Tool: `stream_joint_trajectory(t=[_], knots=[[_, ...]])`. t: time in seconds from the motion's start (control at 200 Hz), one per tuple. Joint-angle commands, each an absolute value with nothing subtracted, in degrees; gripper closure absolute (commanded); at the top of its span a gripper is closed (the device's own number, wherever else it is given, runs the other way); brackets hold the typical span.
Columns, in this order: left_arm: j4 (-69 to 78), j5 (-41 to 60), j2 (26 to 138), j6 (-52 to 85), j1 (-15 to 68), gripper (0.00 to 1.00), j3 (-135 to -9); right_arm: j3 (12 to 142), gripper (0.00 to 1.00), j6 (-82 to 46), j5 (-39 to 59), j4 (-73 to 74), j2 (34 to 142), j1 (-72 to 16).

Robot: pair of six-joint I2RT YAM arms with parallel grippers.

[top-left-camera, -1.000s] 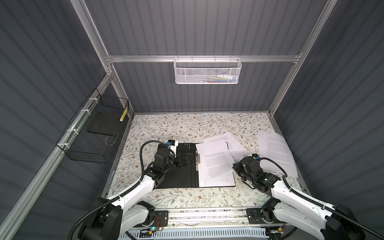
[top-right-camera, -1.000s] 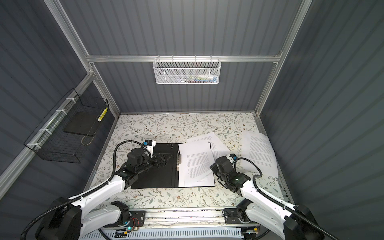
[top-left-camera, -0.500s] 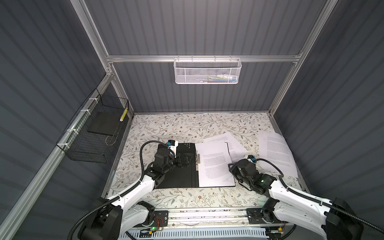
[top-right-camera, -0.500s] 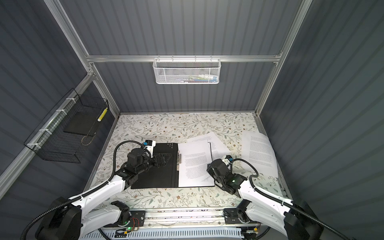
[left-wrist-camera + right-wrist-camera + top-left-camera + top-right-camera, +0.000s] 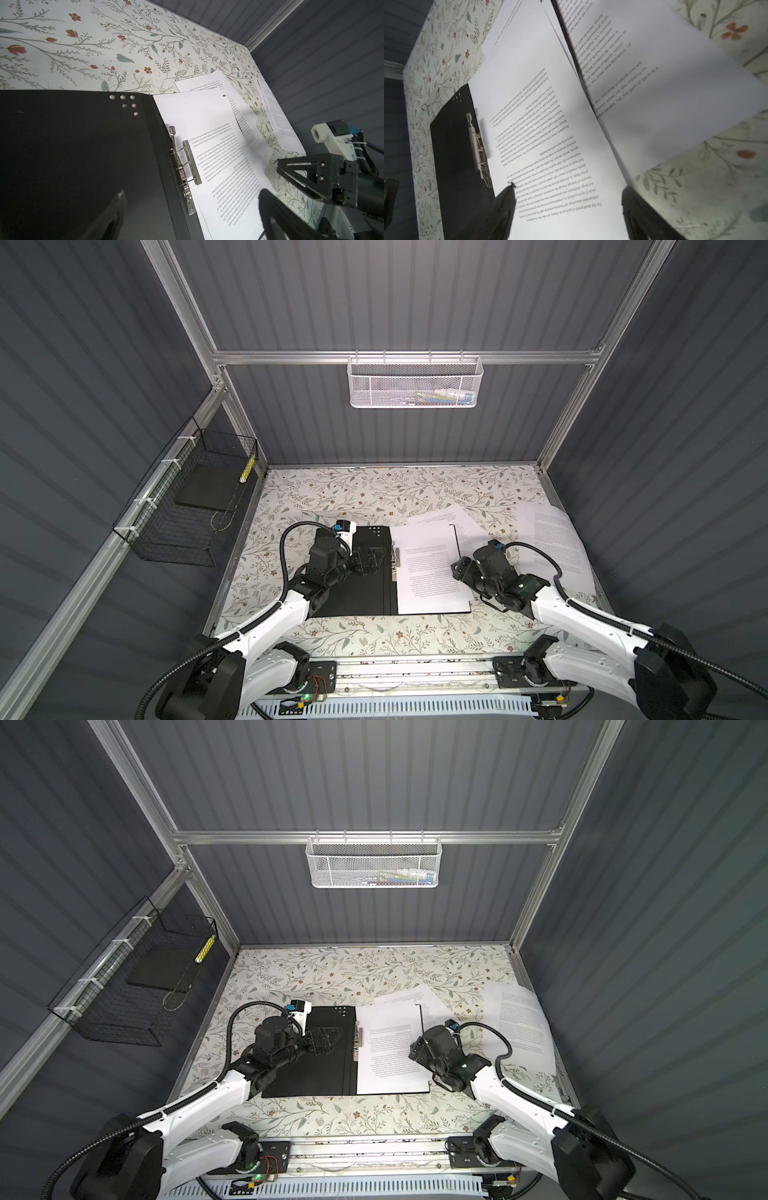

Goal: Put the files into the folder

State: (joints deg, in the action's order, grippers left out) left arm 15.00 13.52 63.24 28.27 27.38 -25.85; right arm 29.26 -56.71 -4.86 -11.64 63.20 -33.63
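Filing is the step in hand: at least two sheets are in and others lie outside.

In both top views the folder [image 5: 353, 601] lies open, black inside up, at six o'clock of the table [image 5: 374, 489]. The filed sheets cover its right half. The left gripper [image 5: 372, 562] hovers over the left half, jaws spread and empty. The right gripper [image 5: 459, 568] sits at the sheets' three o'clock edge. A loose sheet [image 5: 557, 539] lies well apart at three o'clock, and a tucked sheet [image 5: 461, 522] pokes out from beneath the folder at one o'clock.

The left wrist view shows the spine clip [image 5: 188, 164] with the filed sheets' edge right at it (whether under the bar, I cannot tell).

The right wrist view shows the right gripper's fingers [image 5: 506, 199] parted above the print, gripping nothing.

Next, I judge, the right gripper must fetch another sheet, pinching an edge without creasing it.
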Motion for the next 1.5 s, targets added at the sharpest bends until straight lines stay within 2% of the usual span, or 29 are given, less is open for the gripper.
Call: stream_joint_trajectory(t=[0.0,0.165,0.345,0.695,1.005,1.496], knots=[[13.7,13.0,63.4,27.9,27.5,0.0,-26.4,32.3,0.17,-48.1,-0.4,-16.3,65.9,-30.4],[11.3,12.3,65.4,27.2,27.5,0.0,-27.8,36.4,0.18,-42.4,1.4,-18.4,68.1,-27.8],[9.4,14.0,70.5,27.5,27.6,0.0,-29.8,35.5,0.2,-42.0,6.3,-16.6,71.7,-26.7],[7.4,14.2,74.1,27.4,27.5,0.0,-29.6,31.1,0.43,-43.0,7.4,-15.8,72.9,-25.8],[8.3,14.4,75.9,27.5,27.6,0.0,-29.6,28.2,0.53,-43.2,9.5,-14.1,72.8,-23.9],[9.1,13.8,77.8,27.9,27.6,0.0,-29.6,26.9,0.79,-44.0,10.3,-14.1,69.7,-23.7]])
